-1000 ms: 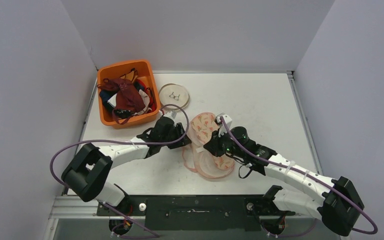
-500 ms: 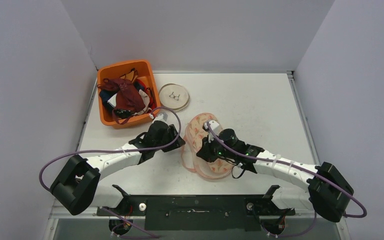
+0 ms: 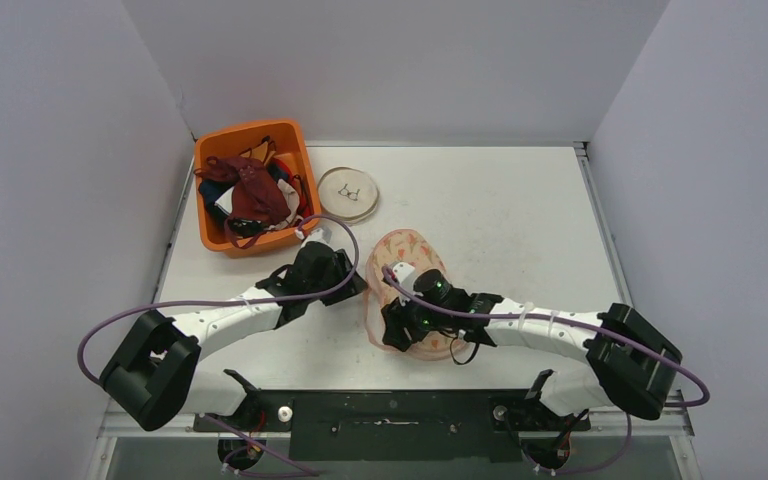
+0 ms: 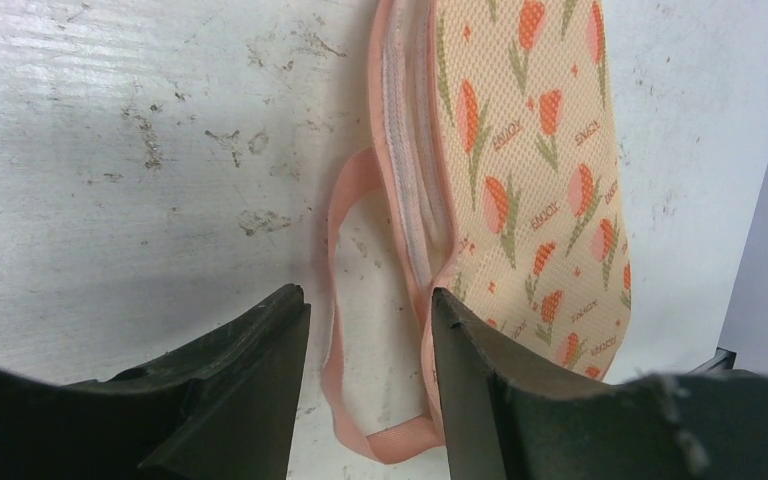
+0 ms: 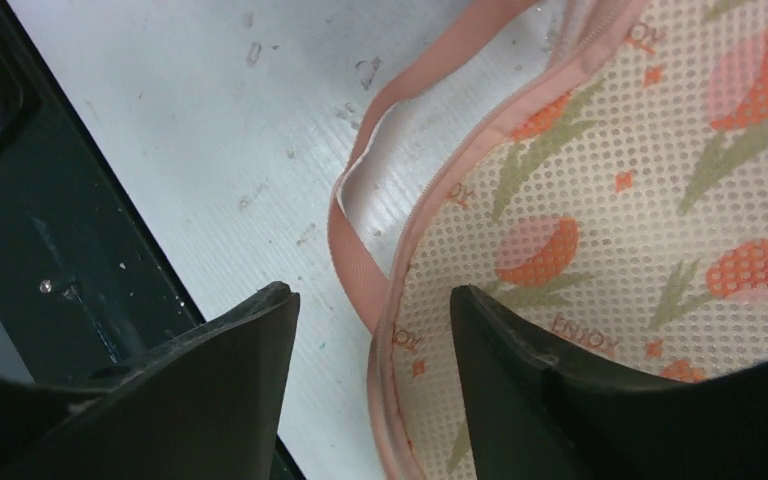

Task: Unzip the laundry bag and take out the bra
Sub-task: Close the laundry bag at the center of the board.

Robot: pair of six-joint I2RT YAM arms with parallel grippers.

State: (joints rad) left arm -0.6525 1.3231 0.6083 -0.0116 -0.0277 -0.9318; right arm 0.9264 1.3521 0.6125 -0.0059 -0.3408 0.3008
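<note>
Top view: laundry bag (image 3: 412,262) lies flat on the table (image 3: 530,210), in front of both arm bases. Left gripper (image 3: 360,288) sits at the bag's left edge, right gripper (image 3: 392,332) at its near-left edge, low over it. Orange bin (image 3: 248,129) of clothes is well left of and beyond the bag, not involved. No bra visible; my guess is it's inside the bag.

Left wrist: left gripper (image 4: 370,310) jaws apart, holding nothing. The pink strap (image 4: 332,290) loops out from the bag's (image 4: 530,150) zipper side and lies between the fingers, likely lined up to pin the bag.

Right wrist: right gripper (image 5: 375,300) jaws apart, nothing clamped, straddling the bag's (image 5: 610,200) pink zipper edge (image 5: 410,225). Zipper pull not visible, so probably hunting for it. Can't tell if the zipper is open.
</note>
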